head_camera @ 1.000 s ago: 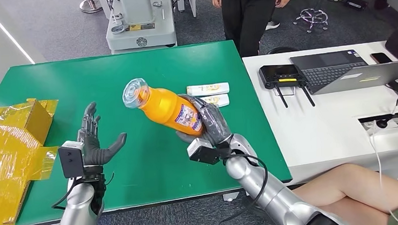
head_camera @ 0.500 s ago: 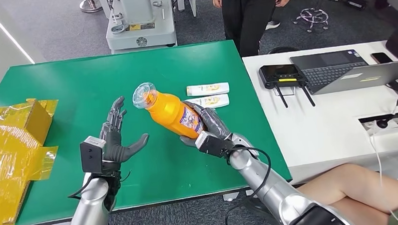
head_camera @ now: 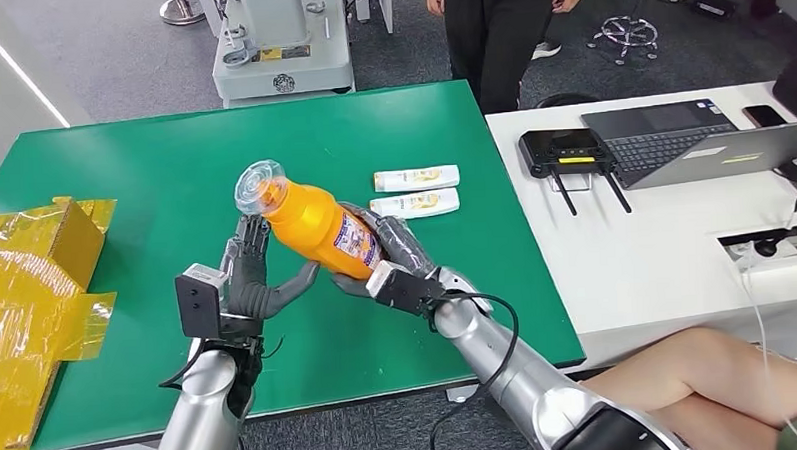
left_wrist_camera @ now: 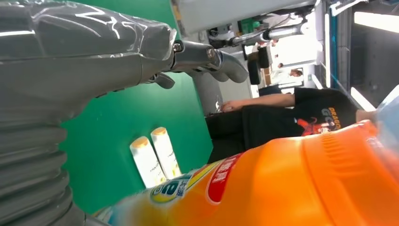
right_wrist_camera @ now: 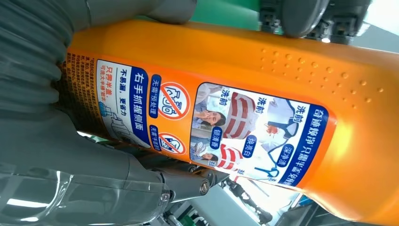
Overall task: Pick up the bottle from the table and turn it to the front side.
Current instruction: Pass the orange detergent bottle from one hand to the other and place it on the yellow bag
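2 hands on the tilted orange plastic bottle [head_camera: 314, 226]: right hand [head_camera: 391, 255] grasping, left hand [head_camera: 251, 280] fingers released underneath; regrip slip could drop it onto the green surface [head_camera: 123, 175].

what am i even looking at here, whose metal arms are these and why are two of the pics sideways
These are the two arms of a humanoid robot. The wide picture comes from a camera high on its body, looking down at a green table. The other two come from cameras at its wrists, right behind each hand, so they look turned and very close.

The right hand holds an orange bottle tilted above the table, clear cap pointing away from the robot. The right wrist view shows the bottle's printed label up close. The left hand is open right beside the bottle, its fingers spread near it; whether they touch is hard to tell.

On the table lie two small white tubes side by side and some yellow packaging at the left edge. A person in black stands behind it.
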Robot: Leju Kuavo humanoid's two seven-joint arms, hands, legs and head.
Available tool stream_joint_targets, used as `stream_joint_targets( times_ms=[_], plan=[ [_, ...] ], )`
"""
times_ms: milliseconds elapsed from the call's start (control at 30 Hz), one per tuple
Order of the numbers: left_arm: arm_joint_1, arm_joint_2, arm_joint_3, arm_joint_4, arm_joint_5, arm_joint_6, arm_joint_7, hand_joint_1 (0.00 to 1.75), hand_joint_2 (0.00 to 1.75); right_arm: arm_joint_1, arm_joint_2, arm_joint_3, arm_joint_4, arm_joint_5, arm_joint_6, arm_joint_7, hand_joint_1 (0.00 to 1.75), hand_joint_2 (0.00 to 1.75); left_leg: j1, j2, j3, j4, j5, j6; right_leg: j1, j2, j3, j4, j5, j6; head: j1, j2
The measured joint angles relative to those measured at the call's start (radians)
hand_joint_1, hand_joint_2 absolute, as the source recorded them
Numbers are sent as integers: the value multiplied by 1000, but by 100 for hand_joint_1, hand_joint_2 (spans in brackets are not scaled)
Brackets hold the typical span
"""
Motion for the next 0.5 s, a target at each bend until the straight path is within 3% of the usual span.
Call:
stream_joint_targets(
  times_ms=[500],
  plan=[
    [0,-31,-15,0,38,37,3,0,175,-38,87,-7,30,16,33,-1,175,175,0,0,0,0,0,0,0,0,0,0,0,0,0,0]
  ],
)
